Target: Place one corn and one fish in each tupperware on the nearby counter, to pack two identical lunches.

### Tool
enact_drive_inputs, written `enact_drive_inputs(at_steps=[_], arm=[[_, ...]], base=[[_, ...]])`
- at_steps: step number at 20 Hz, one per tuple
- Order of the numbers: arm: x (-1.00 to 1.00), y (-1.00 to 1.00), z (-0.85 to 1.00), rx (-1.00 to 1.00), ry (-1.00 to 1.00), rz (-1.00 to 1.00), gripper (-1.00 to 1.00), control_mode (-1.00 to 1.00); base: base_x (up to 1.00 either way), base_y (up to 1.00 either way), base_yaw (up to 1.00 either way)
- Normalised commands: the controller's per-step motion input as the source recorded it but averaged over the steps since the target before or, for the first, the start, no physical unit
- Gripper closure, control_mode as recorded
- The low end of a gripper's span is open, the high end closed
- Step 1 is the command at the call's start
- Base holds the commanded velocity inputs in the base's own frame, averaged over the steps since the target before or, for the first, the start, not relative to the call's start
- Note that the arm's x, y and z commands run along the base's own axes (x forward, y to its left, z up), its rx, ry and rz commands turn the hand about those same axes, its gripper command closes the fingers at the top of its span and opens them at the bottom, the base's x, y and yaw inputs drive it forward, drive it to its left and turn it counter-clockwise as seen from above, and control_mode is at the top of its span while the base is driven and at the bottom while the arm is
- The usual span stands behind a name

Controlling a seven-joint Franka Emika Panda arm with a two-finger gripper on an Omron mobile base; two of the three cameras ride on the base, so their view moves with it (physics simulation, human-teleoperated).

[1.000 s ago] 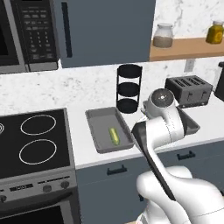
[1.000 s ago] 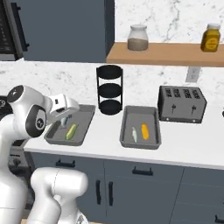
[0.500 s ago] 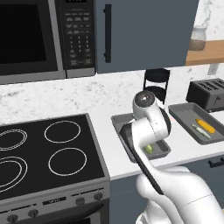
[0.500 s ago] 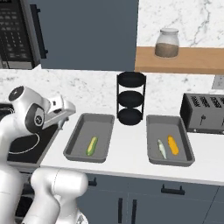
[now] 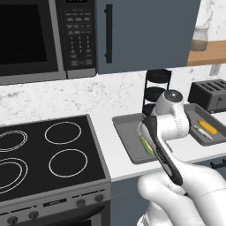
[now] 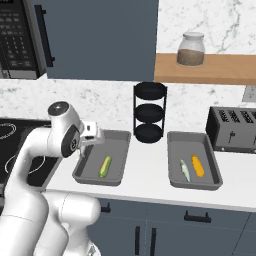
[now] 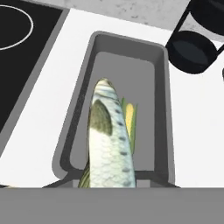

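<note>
My gripper [image 6: 94, 135] is shut on a pale silver-grey fish [image 7: 107, 140], which hangs over the near end of the left tupperware [image 7: 127, 41] and hides the fingertips. A green-husked corn [image 7: 130, 116] lies inside that container, seen also in the base views as the corn [image 6: 105, 166] [image 5: 145, 145] in the left tupperware [image 6: 120, 137] [image 5: 126, 132]. The right tupperware [image 6: 192, 136] [image 5: 194, 115] holds the second fish [image 6: 184, 170] [image 5: 202, 132] beside the yellow-orange corn [image 6: 198, 165] [image 5: 206, 127]. Both containers rest on the white counter [image 6: 150, 170].
A black stovetop [image 5: 44, 154] lies left of the containers, with a microwave [image 5: 35, 39] above it. A black three-tier rack [image 6: 150, 112] stands between the containers at the back. A dark toaster [image 6: 232, 130] sits at the far right, under a wooden shelf [image 6: 210, 70] with a jar [image 6: 190, 50].
The whole picture has shifted as the camera moved with the base, bringing the stove into view. The gripper stays over the left container with the fish.
</note>
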Motion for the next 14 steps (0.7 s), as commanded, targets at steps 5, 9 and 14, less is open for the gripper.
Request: enact_drive_inputs(at_steps=[5,9,14], arm=[[-0.03,-0.10,-0.81,0.37,0.00,0.00,1.00,-1.00],[0.11,0.57,-0.61,0.23,0.10,-0.04,1.00,-1.00],[0.26,0.39,-0.17,0.05,0.17,-0.03,1.00,-1.00]], base=[[0.00,0.00,0.00],[0.00,0.00,0.00],[0.00,0.00,0.00]])
